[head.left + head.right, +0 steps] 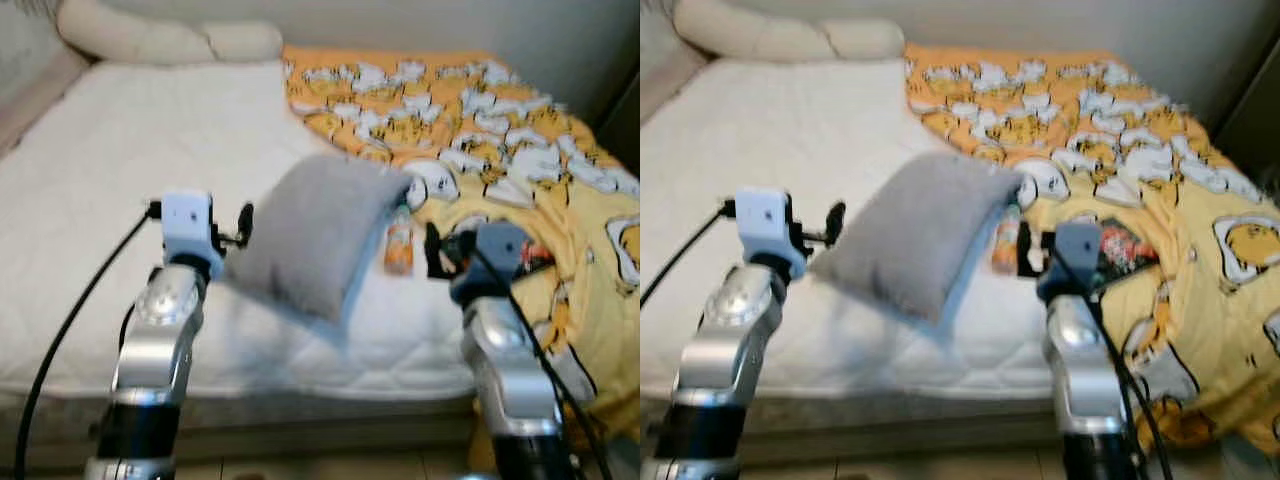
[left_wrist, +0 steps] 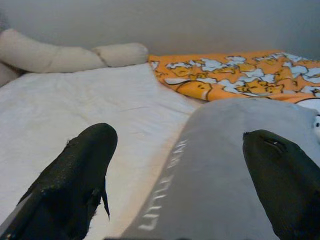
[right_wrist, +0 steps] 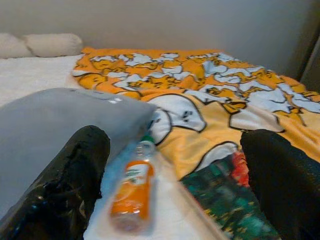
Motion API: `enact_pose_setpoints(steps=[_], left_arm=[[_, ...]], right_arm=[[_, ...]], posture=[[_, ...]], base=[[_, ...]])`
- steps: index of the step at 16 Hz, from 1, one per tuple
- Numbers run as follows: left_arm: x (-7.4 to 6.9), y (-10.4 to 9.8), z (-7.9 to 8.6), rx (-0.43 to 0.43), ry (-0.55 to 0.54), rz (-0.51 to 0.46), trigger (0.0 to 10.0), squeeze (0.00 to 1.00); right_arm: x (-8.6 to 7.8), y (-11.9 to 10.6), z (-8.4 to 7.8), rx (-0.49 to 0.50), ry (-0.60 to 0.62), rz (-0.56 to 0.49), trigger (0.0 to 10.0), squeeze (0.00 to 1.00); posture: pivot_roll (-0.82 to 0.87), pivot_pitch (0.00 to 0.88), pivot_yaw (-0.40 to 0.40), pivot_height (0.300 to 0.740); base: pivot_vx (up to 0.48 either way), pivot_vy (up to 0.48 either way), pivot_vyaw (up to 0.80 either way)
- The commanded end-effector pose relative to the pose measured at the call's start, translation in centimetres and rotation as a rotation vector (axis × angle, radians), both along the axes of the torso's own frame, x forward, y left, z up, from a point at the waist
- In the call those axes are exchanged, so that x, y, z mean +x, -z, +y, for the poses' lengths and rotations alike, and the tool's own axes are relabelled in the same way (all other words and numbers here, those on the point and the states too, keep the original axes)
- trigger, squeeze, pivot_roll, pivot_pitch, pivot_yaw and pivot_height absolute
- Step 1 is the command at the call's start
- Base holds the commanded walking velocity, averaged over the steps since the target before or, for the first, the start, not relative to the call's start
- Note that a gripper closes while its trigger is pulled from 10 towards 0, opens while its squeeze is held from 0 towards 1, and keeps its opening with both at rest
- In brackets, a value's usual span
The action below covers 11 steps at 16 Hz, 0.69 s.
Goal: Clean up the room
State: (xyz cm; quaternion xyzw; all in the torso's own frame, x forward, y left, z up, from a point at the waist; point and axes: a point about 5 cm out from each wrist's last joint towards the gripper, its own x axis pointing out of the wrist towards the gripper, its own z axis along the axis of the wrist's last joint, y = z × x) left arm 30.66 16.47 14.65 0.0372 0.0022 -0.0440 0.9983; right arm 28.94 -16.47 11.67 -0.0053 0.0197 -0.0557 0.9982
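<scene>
Pillow (image 1: 310,240) lay on the bed (image 1: 110,180), orange bottle (image 3: 132,192) just beside it by the yellow blanket (image 1: 560,190). Left claw (image 2: 177,170) spread apart at the pillow; right claw (image 3: 172,180) apart, facing the bottle.

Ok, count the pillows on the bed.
3: a grey pillow near the front edge beside the orange bottle, and two cream pillows at the head. The blanket may hide more.

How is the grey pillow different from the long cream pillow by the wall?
The grey pillow is squarish and lies mid-bed beside the orange bottle; the cream pillow is long and rounded, lying at the head of the bed. Grey is nearer the grippers, cream far off. Both rest on the white mattress.
</scene>
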Motion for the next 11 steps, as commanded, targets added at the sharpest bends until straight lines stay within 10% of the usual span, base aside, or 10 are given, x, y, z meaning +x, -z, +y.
enact_pose_setpoints(steps=[1,11], left_arm=[[-0.04,-0.19,-1.06,0.0,0.032,-0.009,10.0,0.79],[-0.48,0.23,-1.26,0.007,0.053,0.008,10.0,0.75]], right_arm=[[-0.04,-0.29,-0.9,-0.017,0.033,-0.003,10.0,0.0],[0.75,-0.24,-0.62,-0.027,-0.019,0.035,10.0,0.0]], posture=[[0.03,0.0,-0.027,0.74],[0.03,0.0,-0.048,0.74]], base=[[0.326,0.0,0.0],[0.216,0.0,0.0]])
